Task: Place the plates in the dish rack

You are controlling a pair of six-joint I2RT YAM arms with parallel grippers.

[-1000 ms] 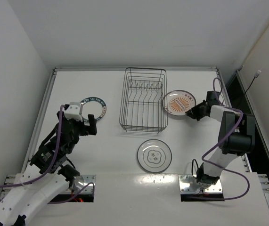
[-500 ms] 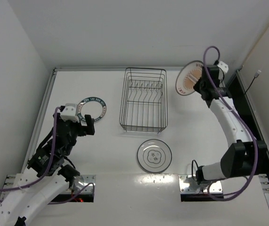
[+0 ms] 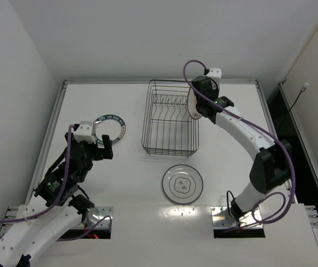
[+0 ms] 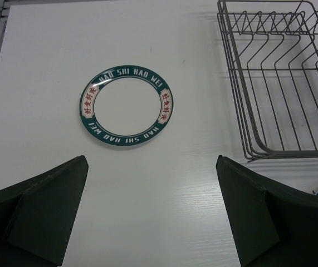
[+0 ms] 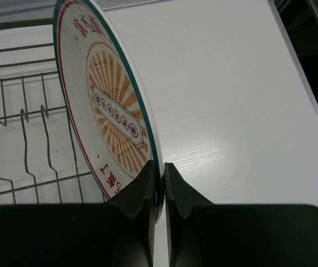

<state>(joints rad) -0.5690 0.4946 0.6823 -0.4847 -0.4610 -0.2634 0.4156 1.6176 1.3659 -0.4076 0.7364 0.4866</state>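
right gripper (image 5: 159,171) pinches the sunburst plate (image 5: 111,111) by its rim, on edge over the right side of the rack (image 3: 170,153) — probably stiff, slick, breakable, so rim-hold firmly. left gripper (image 4: 152,167) spread, left of the rack.

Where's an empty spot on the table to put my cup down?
The table is bare at the far left corner, behind the blue-rimmed plate and left of the dish rack. There's also room in front of the rack, between that plate and the grey plate. It's crowded at the rack's right edge, where the right fingers hold the orange plate.
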